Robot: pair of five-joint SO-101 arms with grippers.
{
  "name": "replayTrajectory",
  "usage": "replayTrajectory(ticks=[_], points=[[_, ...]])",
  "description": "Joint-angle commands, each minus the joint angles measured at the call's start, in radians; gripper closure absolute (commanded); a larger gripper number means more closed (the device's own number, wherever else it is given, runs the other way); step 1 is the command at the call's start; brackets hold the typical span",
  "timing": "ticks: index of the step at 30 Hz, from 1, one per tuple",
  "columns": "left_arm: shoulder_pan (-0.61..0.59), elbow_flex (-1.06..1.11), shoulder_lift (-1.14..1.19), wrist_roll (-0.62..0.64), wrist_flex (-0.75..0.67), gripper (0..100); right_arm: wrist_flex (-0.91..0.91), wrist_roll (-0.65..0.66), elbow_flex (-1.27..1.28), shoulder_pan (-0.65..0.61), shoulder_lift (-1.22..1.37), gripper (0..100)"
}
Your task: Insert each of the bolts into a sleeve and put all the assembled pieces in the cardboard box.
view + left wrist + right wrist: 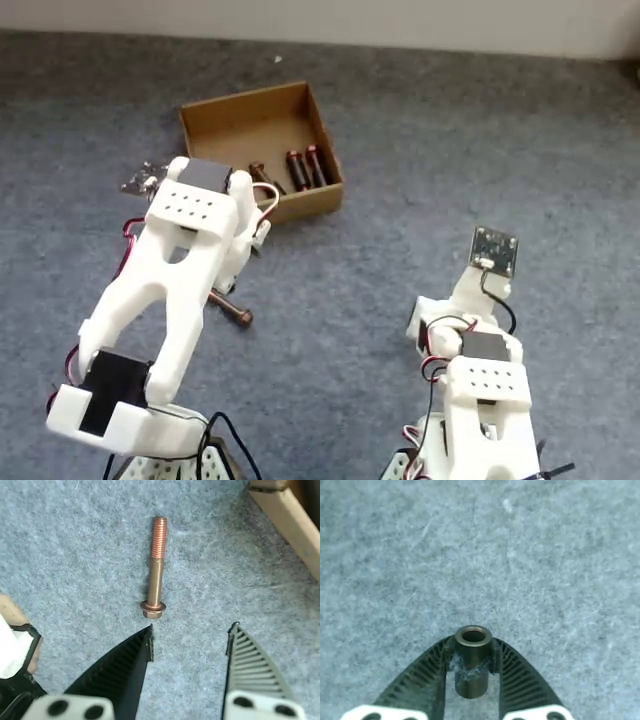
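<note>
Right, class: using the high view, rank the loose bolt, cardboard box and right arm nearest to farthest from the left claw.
1. Loose bolt, on the carpet just ahead of it.
2. Cardboard box, further back.
3. Right arm, off to the other side.

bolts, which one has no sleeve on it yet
The copper bolt lying on the carpet just ahead of the open left pincer: its shank and thread are bare. The pieces in the cardboard box appear to sit in dark sleeves.
</note>
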Motion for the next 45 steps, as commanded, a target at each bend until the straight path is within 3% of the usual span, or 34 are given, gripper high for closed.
replayTrajectory(ticks=[1, 5, 8, 11, 20, 24, 30, 36, 39, 45], points=[[0.007, -0.077, -0.044, -0.150, 0.083, 75, -0.022, -0.006, -0.005, 0.015, -0.031, 99.3], [0.005, -0.153, -0.044, -0.411, 0.167, 75, -0.022, -0.006, -0.005, 0.015, -0.031, 99.3], [-0.010, -0.171, -0.044, -0.575, 0.172, 75, -0.022, -0.006, -0.005, 0.015, -0.031, 99.3], [-0.025, -0.179, -0.044, -0.816, 0.172, 75, -0.022, -0.005, -0.005, 0.015, -0.028, 99.3], [-0.051, -0.170, -0.036, -1.788, 0.170, 76, -0.022, -0.005, -0.005, 0.015, -0.028, 99.3], [-0.071, -0.170, -0.033, -2.136, 0.170, 76, -0.022, -0.003, -0.005, 0.015, -0.027, 99.3], [-0.111, -0.114, -0.031, -2.470, 0.124, 76, -0.022, -0.003, -0.005, 0.015, -0.025, 99.3], [-0.136, 0.099, -0.031, -2.802, -0.112, 76, -0.022, -0.003, -0.005, 0.015, -0.025, 99.3], [-0.133, 0.199, -0.031, -2.866, -0.221, 76, -0.022, -0.003, -0.005, 0.015, -0.025, 99.3], [-0.127, 0.349, -0.031, -2.880, -0.480, 76, -0.022, -0.003, -0.005, 0.015, -0.024, 99.3]])
